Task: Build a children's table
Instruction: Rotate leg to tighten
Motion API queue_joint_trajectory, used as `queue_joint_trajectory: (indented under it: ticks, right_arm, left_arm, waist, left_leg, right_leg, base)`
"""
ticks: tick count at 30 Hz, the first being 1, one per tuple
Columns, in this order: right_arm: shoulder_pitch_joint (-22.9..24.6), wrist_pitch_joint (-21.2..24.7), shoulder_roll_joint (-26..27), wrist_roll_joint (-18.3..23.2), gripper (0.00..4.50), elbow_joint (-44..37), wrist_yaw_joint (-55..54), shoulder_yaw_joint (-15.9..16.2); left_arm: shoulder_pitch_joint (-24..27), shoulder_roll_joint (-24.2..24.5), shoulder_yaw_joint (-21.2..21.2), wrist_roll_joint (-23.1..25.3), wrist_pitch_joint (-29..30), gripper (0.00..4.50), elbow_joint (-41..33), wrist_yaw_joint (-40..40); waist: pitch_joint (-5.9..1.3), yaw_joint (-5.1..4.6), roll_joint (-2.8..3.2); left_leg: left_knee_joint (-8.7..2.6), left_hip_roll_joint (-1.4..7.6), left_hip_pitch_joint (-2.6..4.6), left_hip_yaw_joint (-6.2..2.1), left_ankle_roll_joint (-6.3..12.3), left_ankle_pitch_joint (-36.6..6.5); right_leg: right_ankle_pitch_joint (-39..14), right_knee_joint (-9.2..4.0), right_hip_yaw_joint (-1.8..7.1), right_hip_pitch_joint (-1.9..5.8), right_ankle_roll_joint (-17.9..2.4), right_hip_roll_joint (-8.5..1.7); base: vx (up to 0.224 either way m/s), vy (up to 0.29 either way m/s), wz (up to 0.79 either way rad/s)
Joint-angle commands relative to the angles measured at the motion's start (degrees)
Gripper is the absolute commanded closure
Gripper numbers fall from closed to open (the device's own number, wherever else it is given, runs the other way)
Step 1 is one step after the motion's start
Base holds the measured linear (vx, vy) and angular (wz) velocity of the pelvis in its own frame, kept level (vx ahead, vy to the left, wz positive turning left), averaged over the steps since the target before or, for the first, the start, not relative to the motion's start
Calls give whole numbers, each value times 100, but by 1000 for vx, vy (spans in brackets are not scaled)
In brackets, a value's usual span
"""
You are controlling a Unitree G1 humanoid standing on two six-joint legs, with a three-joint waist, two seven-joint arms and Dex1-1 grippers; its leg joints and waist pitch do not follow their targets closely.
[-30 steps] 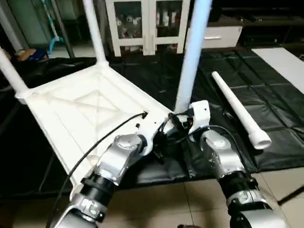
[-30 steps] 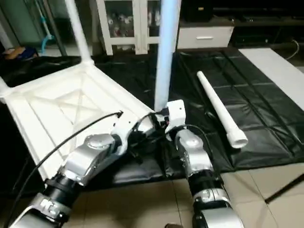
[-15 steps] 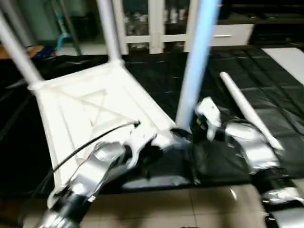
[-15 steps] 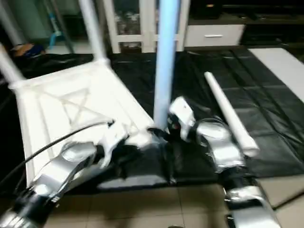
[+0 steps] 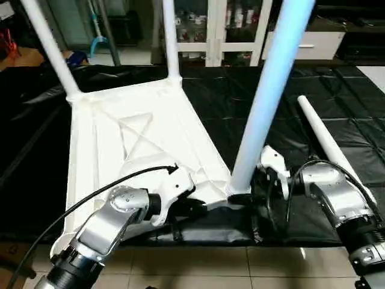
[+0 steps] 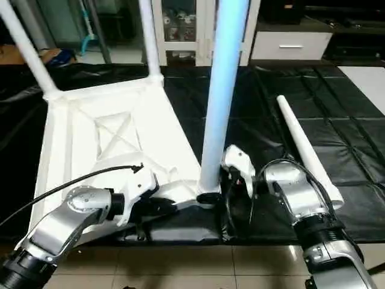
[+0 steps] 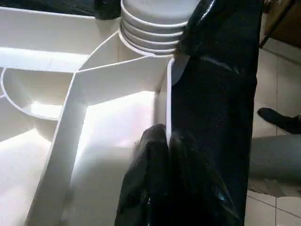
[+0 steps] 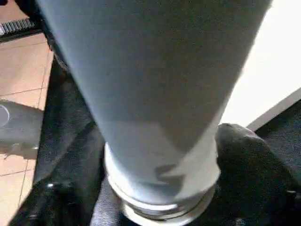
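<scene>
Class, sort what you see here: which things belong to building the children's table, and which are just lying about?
Belongs to the job: tabletop, three fitted legs, loose leg.

Lying about: glass-door cabinet, white drawer unit, black floor sheet.

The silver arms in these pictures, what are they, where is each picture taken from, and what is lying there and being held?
The arms belong to a humanoid robot that is building a children's table. Two pictures come from cameras in its head, looking down over its forearms. The other two come from cameras on its wrists, looking along each pincer.

On a black sheet lies the white tabletop, upside down, so you see its ribs. Two far legs already stand in its corner sockets. A loose leg lies on the sheet to the robot's right.

The left pincer is shut on the tabletop's thin rim, apparently steadying it. The right pincer is closed around the base of the near leg, which stands upright at the near corner socket.
</scene>
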Motion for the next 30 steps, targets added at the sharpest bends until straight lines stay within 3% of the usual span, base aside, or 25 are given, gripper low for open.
queue_joint_trajectory:
  ticks: [1,6,13,17,19,21,22,24,27,29,30]
  right_arm:
    - [-91,27,-28,-41,117,114,-145,-48]
    - [-91,76,-26,-32,163,93,-84,-54]
    - [-48,99,15,-61,173,97,-145,-28]
    - [-58,127,239,18,173,149,-663,-236]
    - [-120,227,493,84,173,290,-1220,-450]
    - [-176,341,752,156,175,430,-1736,-637]
    - [-209,407,912,169,175,509,-2098,-736]
    - [-252,495,1189,146,175,616,-2802,-893]
    - [-363,553,1825,46,175,895,-4600,-1279]
    - [-384,498,2138,-49,175,965,-5310,-1395]
    - [-368,464,2347,-98,175,947,-5550,-1404]
  left_arm:
    - [85,19,-354,-106,102,450,12,-269]
    - [63,21,-356,-78,116,450,8,-297]
    - [69,44,-394,-60,123,450,13,-318]
    - [60,8,-371,-29,145,450,55,-229]
    - [-16,-139,-293,24,229,450,205,14]
    - [-154,-362,-193,155,337,450,477,429]
    - [-265,-550,-79,233,411,450,684,776]
    - [-467,-937,212,303,568,450,1052,1461]
    - [-854,-1468,611,437,570,450,1678,2519]
    - [-1008,-1665,737,501,457,450,1925,2896]
    - [-1075,-1751,747,540,408,450,2023,3000]
  waist:
    - [-356,-22,-69]
    - [-373,-23,-76]
    - [-381,-21,-56]
    - [-369,-44,-53]
    - [-354,-94,-50]
    - [-335,-154,-61]
    - [-332,-194,-82]
    - [-310,-232,-83]
    - [-278,-377,-71]
    - [-296,-414,-70]
    - [-276,-453,-79]
  left_leg:
    - [-436,267,105,-61,450,-1389]
    - [-421,260,97,-60,471,-1263]
    - [-409,256,94,-61,500,-1225]
    - [-423,252,83,-67,456,-1292]
    - [-442,237,68,-77,356,-1435]
    - [-445,223,117,-74,211,-1716]
    - [-454,217,104,-96,141,-1871]
    - [-458,209,124,-110,50,-2092]
    - [-447,150,126,-149,-49,-2437]
    - [-451,136,86,-191,-45,-2512]
    - [-435,119,130,-201,-38,-2686]
  right_leg:
    - [-1526,-333,180,251,-1348,-237]
    - [-1327,-314,181,263,-1370,-232]
    - [-1237,-304,173,273,-1412,-232]
    - [-1319,-308,173,278,-1400,-233]
    - [-1555,-328,163,282,-1320,-230]
    - [-1953,-391,162,239,-1221,-227]
    - [-2219,-404,148,261,-1123,-235]
    - [-2645,-457,127,226,-961,-243]
    - [-3365,-578,53,168,-594,-235]
    - [-3562,-610,2,210,-406,-253]
    - [-3781,-678,-34,145,-311,-241]
  base:
    - [0,0,0]
    - [0,0,0]
    - [0,0,0]
    - [0,0,0]
    - [0,0,0]
    - [0,0,0]
    - [0,0,0]
    - [0,0,0]
    - [0,0,0]
    - [-31,6,-8]
    - [0,0,0]
